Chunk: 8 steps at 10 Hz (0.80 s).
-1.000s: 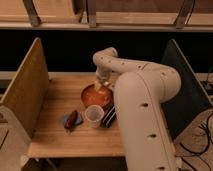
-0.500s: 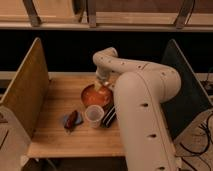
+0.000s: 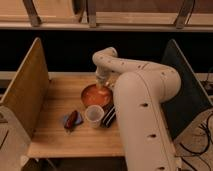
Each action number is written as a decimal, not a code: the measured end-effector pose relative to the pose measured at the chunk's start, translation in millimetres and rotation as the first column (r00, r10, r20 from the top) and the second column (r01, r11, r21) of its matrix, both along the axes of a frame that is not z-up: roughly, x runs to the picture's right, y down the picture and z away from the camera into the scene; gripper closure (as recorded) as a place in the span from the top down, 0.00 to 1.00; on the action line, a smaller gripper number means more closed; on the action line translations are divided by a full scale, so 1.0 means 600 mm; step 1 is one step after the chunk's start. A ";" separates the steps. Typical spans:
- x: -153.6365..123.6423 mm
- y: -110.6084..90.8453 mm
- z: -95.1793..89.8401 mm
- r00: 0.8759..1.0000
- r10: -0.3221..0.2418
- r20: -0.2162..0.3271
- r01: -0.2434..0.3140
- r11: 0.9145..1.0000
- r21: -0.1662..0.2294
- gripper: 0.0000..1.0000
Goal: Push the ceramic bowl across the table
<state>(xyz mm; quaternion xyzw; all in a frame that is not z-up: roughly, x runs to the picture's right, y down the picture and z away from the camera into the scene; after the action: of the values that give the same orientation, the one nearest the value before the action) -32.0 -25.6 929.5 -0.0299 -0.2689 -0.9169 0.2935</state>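
Note:
The orange-red ceramic bowl (image 3: 95, 95) sits near the middle of the light wooden table (image 3: 55, 135), well away from its right side. My white arm reaches over from the right and bends down at the bowl's far rim. My gripper (image 3: 103, 85) hangs at that far rim, at or just inside the bowl's edge. The small white cup (image 3: 94, 115) stands just in front of the bowl, touching or nearly touching it.
A dark red and blue object (image 3: 71, 120) lies left of the cup. A dark striped object (image 3: 108, 117) lies right of the cup, partly hidden by my arm. Upright panels stand at the left (image 3: 27, 90) and right (image 3: 185, 85) sides. A dark gap lies behind the table.

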 end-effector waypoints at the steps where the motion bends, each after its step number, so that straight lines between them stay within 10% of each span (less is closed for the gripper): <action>1: -0.023 0.001 -0.009 0.999 -0.034 0.023 0.034 0.999 0.000 0.09; 8: -0.026 0.074 -0.058 0.991 -0.133 -0.017 0.130 0.985 -0.117 0.00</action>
<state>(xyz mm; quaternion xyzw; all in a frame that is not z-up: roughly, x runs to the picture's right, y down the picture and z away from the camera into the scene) -47.4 19.0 894.8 -0.0757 -0.3155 -0.9167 0.2334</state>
